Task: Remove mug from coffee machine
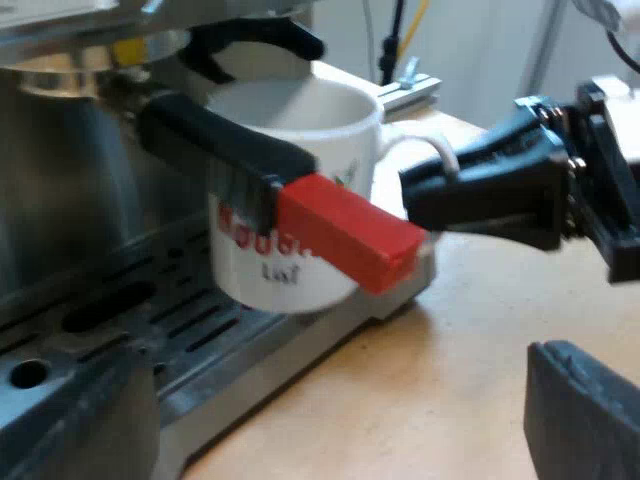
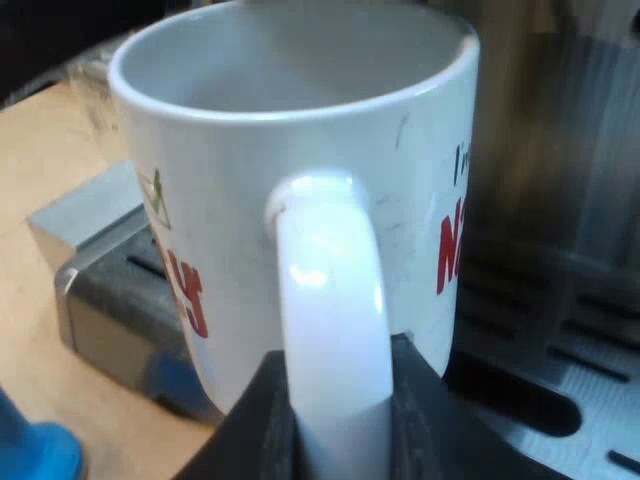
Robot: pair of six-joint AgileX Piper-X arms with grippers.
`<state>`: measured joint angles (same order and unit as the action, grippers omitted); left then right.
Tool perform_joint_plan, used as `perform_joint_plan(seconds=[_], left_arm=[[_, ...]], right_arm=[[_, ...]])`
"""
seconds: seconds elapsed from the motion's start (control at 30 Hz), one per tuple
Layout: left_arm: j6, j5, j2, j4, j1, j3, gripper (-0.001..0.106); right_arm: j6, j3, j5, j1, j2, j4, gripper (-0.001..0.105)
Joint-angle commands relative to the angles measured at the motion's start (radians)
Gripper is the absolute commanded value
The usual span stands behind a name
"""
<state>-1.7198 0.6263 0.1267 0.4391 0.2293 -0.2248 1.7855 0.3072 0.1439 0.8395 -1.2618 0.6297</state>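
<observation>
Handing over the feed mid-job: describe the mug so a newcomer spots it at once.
Start at the machine. On its slotted tray, under the holder with the red-ended handle, stands the mug. It is white with red lettering, unlike the metal and black around it, and its loop sits between the right gripper's jaws.

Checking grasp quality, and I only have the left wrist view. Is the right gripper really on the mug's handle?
Observer: Yes. The right gripper has its fingers tight against both sides of the mug handle.
Operator: Anything lying near the tray there?
Observer: By the tray corner, something blue, perhaps the tamper, sits on the table.
</observation>
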Motion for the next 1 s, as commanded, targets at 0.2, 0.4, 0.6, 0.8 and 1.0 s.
perform_joint_plan(seconds=[0.2,0.4,0.6,0.8,1.0], left_arm=[[-0.010,0.021,-0.003,-0.019,0.142,0.002,0.077],[-0.010,0.021,-0.003,-0.026,0.192,0.002,0.077],[-0.010,0.021,-0.003,-0.026,0.195,0.002,0.077],[-0.010,0.021,-0.003,-0.042,0.195,0.002,0.077],[-0.010,0.021,-0.003,-0.042,0.195,0.002,0.077]], right_arm=[[0.006,0.012,0.012,0.004,0.137,-0.158,0.000],[0.006,0.010,0.017,0.004,0.245,-0.269,0.000],[0.006,0.010,0.038,0.004,0.357,-0.413,0.000],[0.004,0.010,0.038,0.004,0.468,-0.558,0.000],[-0.043,0.010,0.106,0.004,0.590,-0.709,0.000]])
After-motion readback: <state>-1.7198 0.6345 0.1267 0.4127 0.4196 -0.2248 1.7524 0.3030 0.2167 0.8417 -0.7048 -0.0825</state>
